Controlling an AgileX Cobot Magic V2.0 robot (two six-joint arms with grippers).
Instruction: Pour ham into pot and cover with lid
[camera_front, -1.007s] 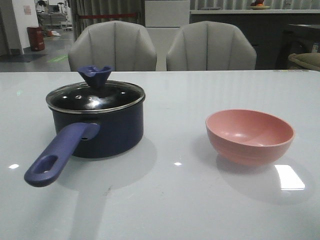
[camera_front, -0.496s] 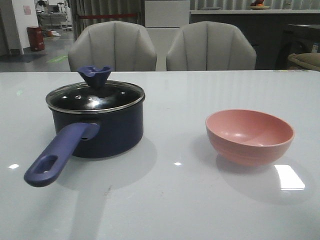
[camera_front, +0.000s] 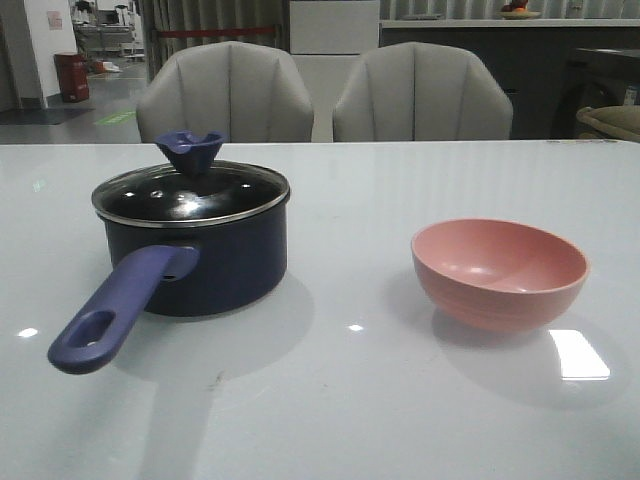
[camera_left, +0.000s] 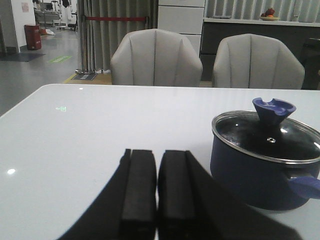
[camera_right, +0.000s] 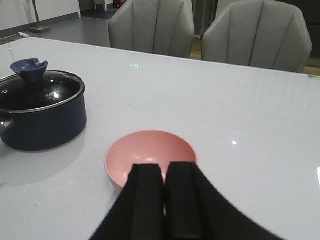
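The dark navy pot (camera_front: 200, 262) stands at the left of the table, its purple-blue handle (camera_front: 115, 310) pointing toward the front. The glass lid (camera_front: 190, 193) with its dark blue knob (camera_front: 190, 152) sits on the pot. The pot also shows in the left wrist view (camera_left: 260, 172) and in the right wrist view (camera_right: 42, 117). The ham is not visible; the pink bowl (camera_front: 498, 272) looks empty. My left gripper (camera_left: 158, 160) is shut and empty, left of the pot. My right gripper (camera_right: 165, 172) is shut and empty, just in front of the bowl (camera_right: 150, 152). Neither gripper shows in the front view.
The white table (camera_front: 350, 400) is glossy with light reflections. Two grey chairs (camera_front: 225, 92) (camera_front: 420, 92) stand behind its far edge.
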